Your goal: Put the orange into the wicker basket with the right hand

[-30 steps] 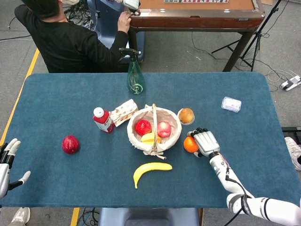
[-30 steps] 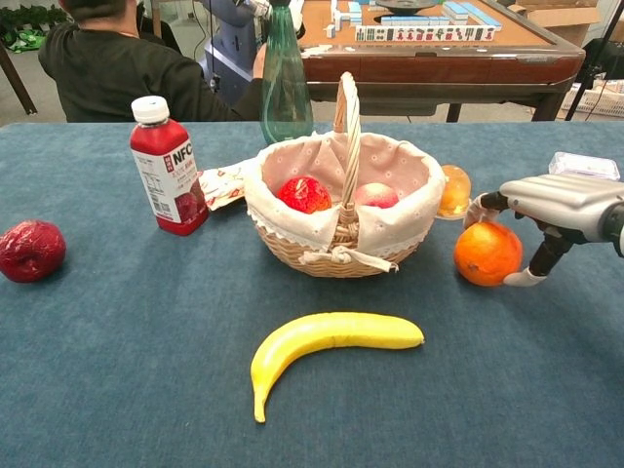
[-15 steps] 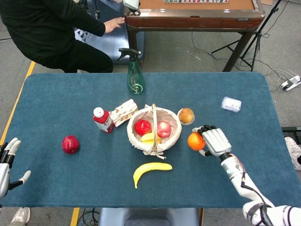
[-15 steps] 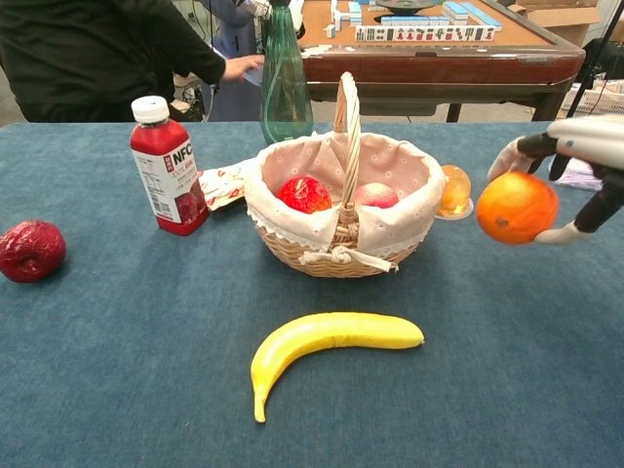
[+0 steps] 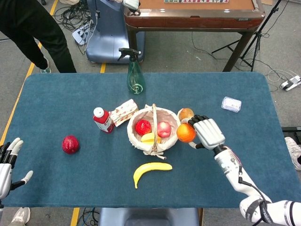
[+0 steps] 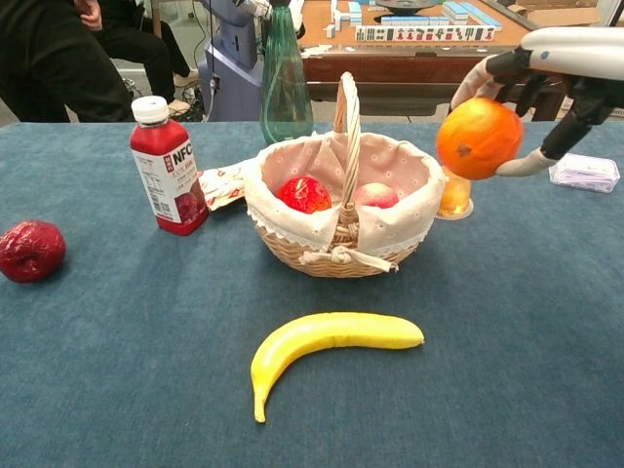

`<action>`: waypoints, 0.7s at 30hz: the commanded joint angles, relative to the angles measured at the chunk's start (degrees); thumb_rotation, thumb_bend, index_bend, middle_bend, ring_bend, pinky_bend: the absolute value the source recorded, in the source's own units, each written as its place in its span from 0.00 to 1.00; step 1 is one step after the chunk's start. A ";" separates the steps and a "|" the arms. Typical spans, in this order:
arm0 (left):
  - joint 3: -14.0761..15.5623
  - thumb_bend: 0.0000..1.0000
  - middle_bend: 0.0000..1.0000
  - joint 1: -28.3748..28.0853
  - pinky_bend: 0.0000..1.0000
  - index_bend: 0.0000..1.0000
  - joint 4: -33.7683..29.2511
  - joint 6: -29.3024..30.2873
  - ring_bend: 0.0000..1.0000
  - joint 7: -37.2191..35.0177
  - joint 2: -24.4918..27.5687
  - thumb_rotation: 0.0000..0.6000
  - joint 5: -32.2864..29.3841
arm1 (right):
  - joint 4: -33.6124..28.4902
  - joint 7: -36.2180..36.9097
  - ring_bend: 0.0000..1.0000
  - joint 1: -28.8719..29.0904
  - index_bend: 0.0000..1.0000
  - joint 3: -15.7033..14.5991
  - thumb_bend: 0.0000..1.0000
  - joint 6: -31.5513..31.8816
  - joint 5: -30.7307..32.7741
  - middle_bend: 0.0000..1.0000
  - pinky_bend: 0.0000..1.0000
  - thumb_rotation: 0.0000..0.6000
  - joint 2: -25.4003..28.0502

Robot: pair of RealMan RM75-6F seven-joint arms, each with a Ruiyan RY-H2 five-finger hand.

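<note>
Lower left of head view: left hand [image 5: 8,162] with fingers spread, holding nothing. Centre: wicker basket [image 6: 322,249] with fruit inside, banana [image 6: 331,341] in front. Right of centre: orange [image 6: 479,137] in the air beside the basket's rim, gripped by right hand [image 5: 208,133].

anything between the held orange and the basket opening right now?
No object. In the chest view the orange in the right hand hangs in open air beside the wicker basket; only its cloth-lined rim lies between. The head view agrees.
</note>
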 commanded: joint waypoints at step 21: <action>-0.07 0.25 0.00 0.46 0.04 0.04 0.69 0.29 0.00 -1.12 0.27 1.00 -0.19 | -5.46 -5.77 0.12 -1.47 0.00 -5.17 0.25 9.93 -1.33 0.09 0.32 1.00 3.23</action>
